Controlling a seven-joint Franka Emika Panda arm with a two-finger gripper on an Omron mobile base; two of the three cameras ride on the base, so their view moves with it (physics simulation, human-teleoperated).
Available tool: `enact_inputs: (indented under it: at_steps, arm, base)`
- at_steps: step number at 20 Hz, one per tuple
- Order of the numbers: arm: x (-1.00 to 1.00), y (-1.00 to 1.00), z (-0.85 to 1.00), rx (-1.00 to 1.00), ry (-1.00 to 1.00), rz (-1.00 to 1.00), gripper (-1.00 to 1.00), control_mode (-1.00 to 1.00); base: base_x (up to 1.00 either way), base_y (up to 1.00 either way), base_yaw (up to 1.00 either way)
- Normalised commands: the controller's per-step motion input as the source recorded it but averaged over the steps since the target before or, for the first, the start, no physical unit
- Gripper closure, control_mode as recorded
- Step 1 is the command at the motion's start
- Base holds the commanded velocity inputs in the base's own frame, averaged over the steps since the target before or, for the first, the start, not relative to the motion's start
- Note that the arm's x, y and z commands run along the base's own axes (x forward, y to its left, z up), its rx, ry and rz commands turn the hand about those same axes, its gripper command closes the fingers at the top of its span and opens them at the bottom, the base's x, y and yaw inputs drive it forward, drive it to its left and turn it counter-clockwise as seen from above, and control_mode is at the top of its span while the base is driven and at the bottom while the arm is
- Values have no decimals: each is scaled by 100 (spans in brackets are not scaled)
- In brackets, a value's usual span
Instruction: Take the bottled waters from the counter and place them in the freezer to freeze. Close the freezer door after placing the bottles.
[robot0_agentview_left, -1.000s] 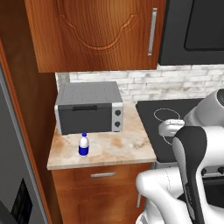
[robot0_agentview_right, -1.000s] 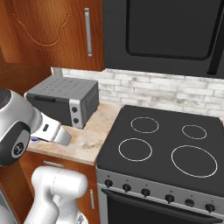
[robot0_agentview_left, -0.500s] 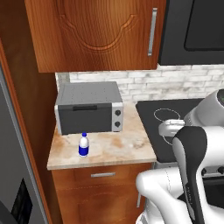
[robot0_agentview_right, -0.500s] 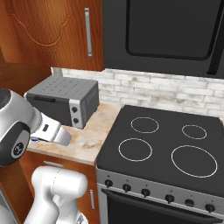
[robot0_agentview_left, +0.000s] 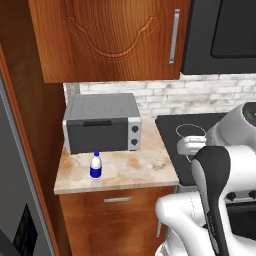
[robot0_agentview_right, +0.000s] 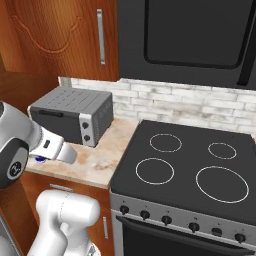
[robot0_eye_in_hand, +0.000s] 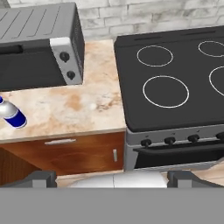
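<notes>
A water bottle (robot0_agentview_left: 96, 165) stands upright on the counter (robot0_agentview_left: 140, 172), just in front of the toaster oven (robot0_agentview_left: 102, 122). The stovetop (robot0_agentview_right: 187, 167) adjoins the counter's right side, below the microwave (robot0_agentview_right: 195, 35).

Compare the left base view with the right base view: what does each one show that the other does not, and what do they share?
Left base view alone: the bottled water, in full, standing on the counter in front of the toaster oven, plus a strip of the grey freezer door at the left edge.

Right base view alone: all four rings of the stovetop and its row of knobs.

Both: the counter, the toaster oven, the brick backsplash, the wooden upper cabinet and part of the stovetop.
</notes>
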Motion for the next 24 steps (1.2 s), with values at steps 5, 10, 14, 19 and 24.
enact_inputs:
  at_steps: [5, 10, 14, 19, 24]
  arm:
    - [7, 39, -3, -5, -32, 0, -100, -100]
    - [4, 46, -8, 0, -33, 1, -100, -100]
    - [0, 39, -27, 0, -42, 11, -100, -100]
    - [0, 25, -49, 22, -26, 7, -100, -100]
    - [0, 16, -60, 33, -14, 2, -100, -100]
  base:
    - [0, 0, 0]
    - [0, 0, 0]
    - [0, 0, 0]
    - [0, 0, 0]
    - [0, 0, 0]
